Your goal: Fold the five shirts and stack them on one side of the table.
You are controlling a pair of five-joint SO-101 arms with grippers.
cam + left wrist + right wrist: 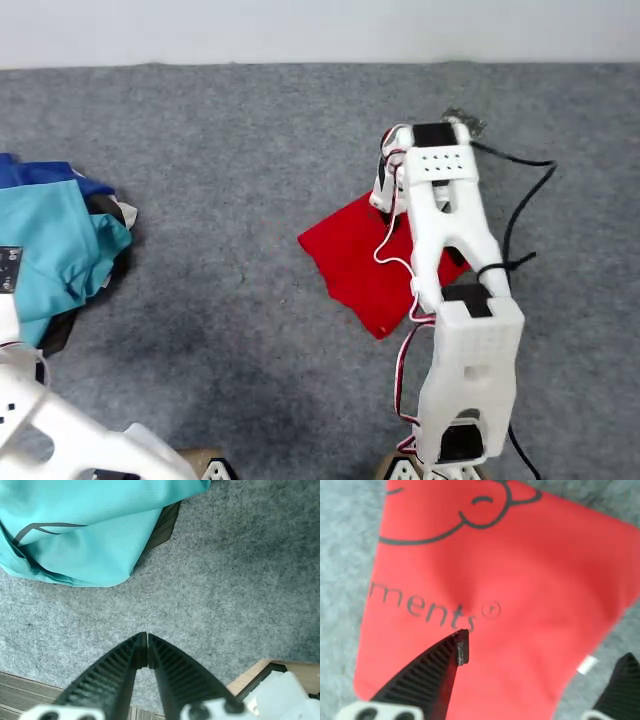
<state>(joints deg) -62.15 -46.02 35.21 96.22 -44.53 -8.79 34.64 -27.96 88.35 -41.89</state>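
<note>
The bench [220, 330] is covered in a grey, carpet-like felt. A red shirt [350, 260] lies folded into a flat, roughly square packet a little right of the middle. One corner points toward the near edge, and its far-right part is hidden under the right arm [455, 260]. In the right wrist view the shirt's upper face shows dark printed lines and lettering, and a small white label [587, 665] sticks out at one edge.

The right gripper [545, 650] is spread wide over this shirt. One black ribbed finger [452, 655] has its tip on or just above the red cloth near the print. The other finger sits well apart, past the shirt's edge and over the grey felt. Nothing is held between them.

At the left edge of the bench the other shirts lie in a loose, unfolded heap. A teal shirt [55, 250] is on top, a blue shirt [40, 172] shows behind it on the far side, and a dark shirt [105, 205] peeks out from underneath. How many garments are in the heap cannot be told.

The left arm [40, 420] sits at the near-left corner. The left gripper [147, 642] is clenched, with its two ribbed fingers meeting at the tips and nothing between them. It is over bare felt, near the hem of the teal shirt but apart from it. In this view the dark shirt shows as a strip under the teal cloth.

A black cable [520, 200] loops off the right arm toward the right side.
</note>
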